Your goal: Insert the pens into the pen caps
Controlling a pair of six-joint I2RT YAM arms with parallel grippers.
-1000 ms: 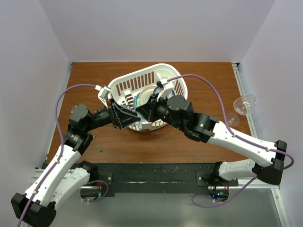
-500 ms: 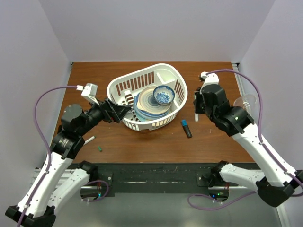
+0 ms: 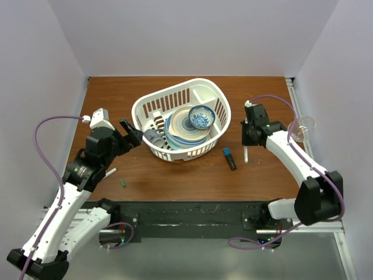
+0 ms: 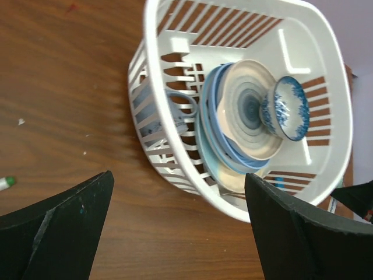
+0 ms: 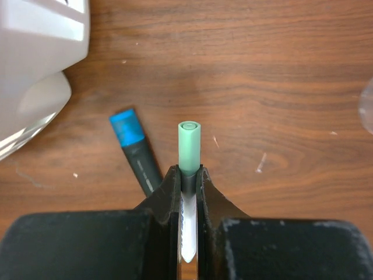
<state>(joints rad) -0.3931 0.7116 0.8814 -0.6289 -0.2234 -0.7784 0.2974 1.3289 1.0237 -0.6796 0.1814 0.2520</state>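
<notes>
With right pincer [image 5: 187,175] clamped on thin white stick pen [image 5: 189,143], pale green tip, at 3 o'clock of white ribbed plastic basket [image 3: 201,81], lower wide-apart, empty left pincer [image 3: 130,131] squarely over tiny dark green tubular cap [image 3: 123,182] at 7 o'clock.

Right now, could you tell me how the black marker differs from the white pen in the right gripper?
The black marker is thick, with a bright blue end; the white pen is thinner, with a pale green end. The marker lies loose on the table; the pen is clamped in the shut right gripper. Both are near the basket.
</notes>
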